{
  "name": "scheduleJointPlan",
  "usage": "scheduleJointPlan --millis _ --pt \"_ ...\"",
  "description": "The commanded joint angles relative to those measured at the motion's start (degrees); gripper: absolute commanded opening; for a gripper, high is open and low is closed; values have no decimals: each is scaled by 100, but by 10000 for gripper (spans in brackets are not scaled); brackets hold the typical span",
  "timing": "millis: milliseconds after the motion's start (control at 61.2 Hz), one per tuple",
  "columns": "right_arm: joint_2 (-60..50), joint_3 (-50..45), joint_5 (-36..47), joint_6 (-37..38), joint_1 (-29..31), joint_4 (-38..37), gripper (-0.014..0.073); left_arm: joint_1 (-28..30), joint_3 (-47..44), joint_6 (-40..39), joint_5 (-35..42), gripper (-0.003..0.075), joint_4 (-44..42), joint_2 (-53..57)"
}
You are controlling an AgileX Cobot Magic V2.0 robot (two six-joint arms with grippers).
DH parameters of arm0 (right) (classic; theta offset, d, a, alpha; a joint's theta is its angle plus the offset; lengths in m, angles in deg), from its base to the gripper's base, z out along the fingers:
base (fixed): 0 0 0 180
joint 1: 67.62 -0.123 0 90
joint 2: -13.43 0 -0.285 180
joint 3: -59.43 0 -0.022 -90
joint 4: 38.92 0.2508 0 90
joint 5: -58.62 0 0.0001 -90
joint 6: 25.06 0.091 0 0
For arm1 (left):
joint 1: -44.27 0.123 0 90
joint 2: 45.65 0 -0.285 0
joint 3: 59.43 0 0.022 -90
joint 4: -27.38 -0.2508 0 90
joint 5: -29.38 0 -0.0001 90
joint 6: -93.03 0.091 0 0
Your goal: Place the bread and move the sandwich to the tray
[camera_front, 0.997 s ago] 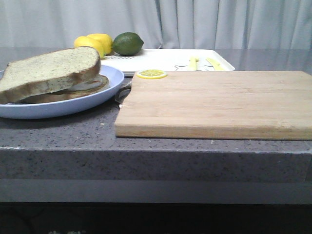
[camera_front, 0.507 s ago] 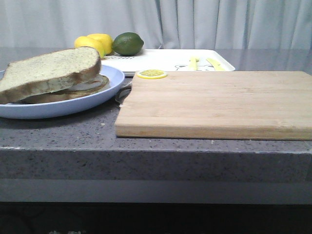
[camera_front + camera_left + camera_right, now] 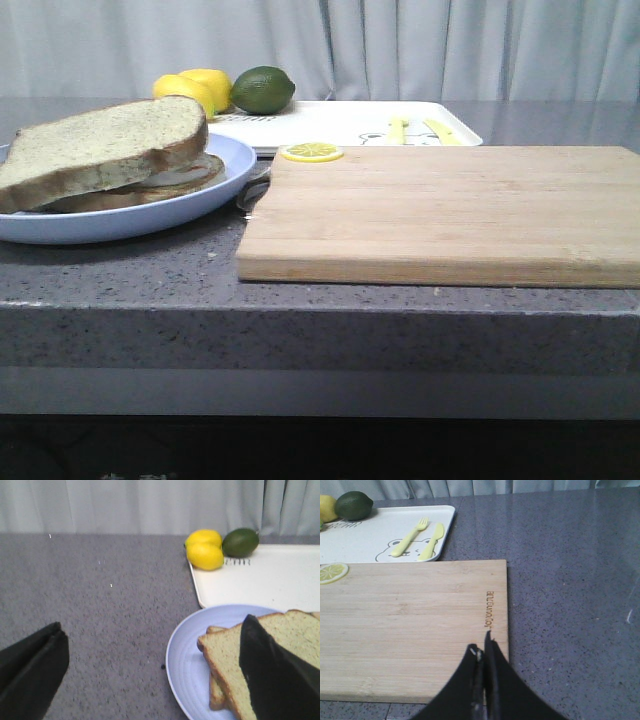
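Staying put since earlier, apparently: bread [image 3: 105, 148] atop sandwich [image 3: 120, 190].

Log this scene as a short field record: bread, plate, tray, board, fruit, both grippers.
bread: top slice of the stack on the plate, egg just visible beneath
plate: pale blue, on the counter left of the board, not on the tray
tray: white, behind the board, holds a yellow fork and knife
board: bare except a lemon slice at its far left corner
fruit: two lemons and a lime at the tray's far left corner
left gripper: jaws wide open, holding nothing
right gripper: jaws shut, empty, over the board
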Motion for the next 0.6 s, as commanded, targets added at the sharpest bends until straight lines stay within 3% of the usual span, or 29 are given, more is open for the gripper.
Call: scheduleJointPlan --millis 0,229,588 --pt "39 136 580 -14 18 30 -62 -9 517 -6 -388 672 263 -454" --pt "39 136 589 -14 12 30 -62 -9 1557 -6 -1849 672 397 -1898" --pt "39 136 584 -14 11 30 -62 13 2320 -142 -2038 671 407 -3242"
